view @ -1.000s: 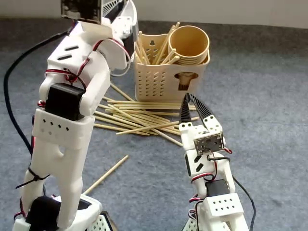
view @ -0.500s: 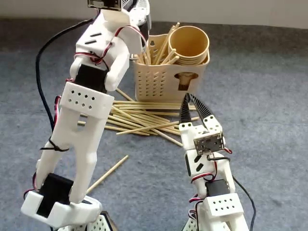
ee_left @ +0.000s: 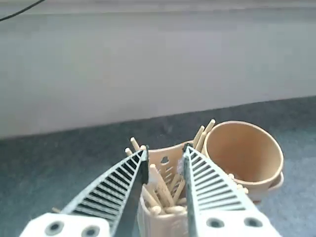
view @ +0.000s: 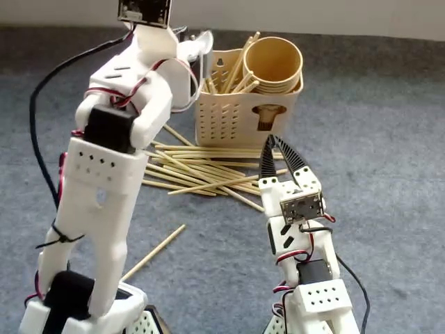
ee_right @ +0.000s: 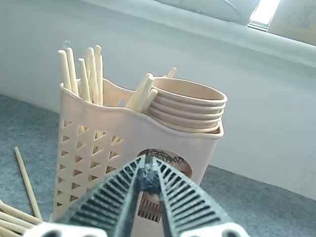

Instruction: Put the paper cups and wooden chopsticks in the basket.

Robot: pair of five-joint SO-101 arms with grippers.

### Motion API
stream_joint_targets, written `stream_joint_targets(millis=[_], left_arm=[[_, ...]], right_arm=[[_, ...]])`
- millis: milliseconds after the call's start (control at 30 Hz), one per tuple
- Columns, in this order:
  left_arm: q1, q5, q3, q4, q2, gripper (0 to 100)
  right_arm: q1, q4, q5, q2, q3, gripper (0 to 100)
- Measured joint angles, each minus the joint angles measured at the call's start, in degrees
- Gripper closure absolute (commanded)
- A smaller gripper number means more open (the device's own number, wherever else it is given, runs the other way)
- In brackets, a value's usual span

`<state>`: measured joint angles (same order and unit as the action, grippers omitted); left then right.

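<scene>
While the left arm (view: 104, 160) holds its jaws just above the basket's (view: 243, 118) near corner, a narrow gap between them and nothing in it, the right arm (view: 302, 229) rests in front of the basket with its jaws pressed tip to tip, also empty.

You have one basket on the counter (view: 389, 174) and one stack of paper cups (view: 274, 66) standing inside it, on the side away from the left arm. That stack shows at least four nested rims. A cluster of upright chopsticks (view: 215, 76) fills the basket beside the cups, packed too closely for you to count. A loose pile (view: 201, 170) lies on the counter just in front of the basket. It holds well over a dozen sticks, crossed over one another. One lone stick (view: 153, 252) lies well apart from the basket, near the arm bases.

Your right wrist view gives you the cup rims edge-on and the basket's perforated front wall, which the high view flattens. The left wrist view looks down onto the stick ends inside the basket. The high view alone lays out the pile and the lone stick.

Since half a second ago the left arm has come down a little. The right arm, the pile and the lone stick lie as before.
</scene>
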<state>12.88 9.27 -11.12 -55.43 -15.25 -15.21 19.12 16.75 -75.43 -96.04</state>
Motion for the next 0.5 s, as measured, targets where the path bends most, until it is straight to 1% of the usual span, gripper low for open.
stream_joint_targets(millis=[100,267,367,500], left_arm=[[-1.49,-0.18,0.0,-6.24,-2.29,87],[-8.7,-0.18,3.16,-14.77,-5.71,87],[-13.27,-0.26,9.93,-15.3,-8.97,87],[-17.49,-0.26,23.74,-10.81,-16.26,87]], right_arm=[[0.0,0.0,0.0,0.0,0.0,99.3],[0.0,0.0,0.0,0.0,0.0,99.3],[0.0,0.0,0.0,0.0,0.0,99.3],[0.0,0.0,0.0,0.0,0.0,99.3]])
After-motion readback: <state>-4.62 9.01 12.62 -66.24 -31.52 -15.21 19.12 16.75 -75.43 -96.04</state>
